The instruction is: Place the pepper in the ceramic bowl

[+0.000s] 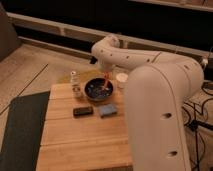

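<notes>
The ceramic bowl (98, 90), dark and round, stands at the back of the wooden table (85, 137). The slim orange-red pepper (105, 82) stands nearly upright over the bowl's right rim, with its lower end inside the bowl. My gripper (106, 73) hangs straight above the pepper at the end of the white arm (125, 55), right at the pepper's top end.
A small white cup (121, 78) stands right of the bowl. A clear white-capped bottle (75, 80) stands left of it. A black block (83, 111) and a blue block (106, 110) lie in front of the bowl. A dark mat (22, 125) lies left of the table.
</notes>
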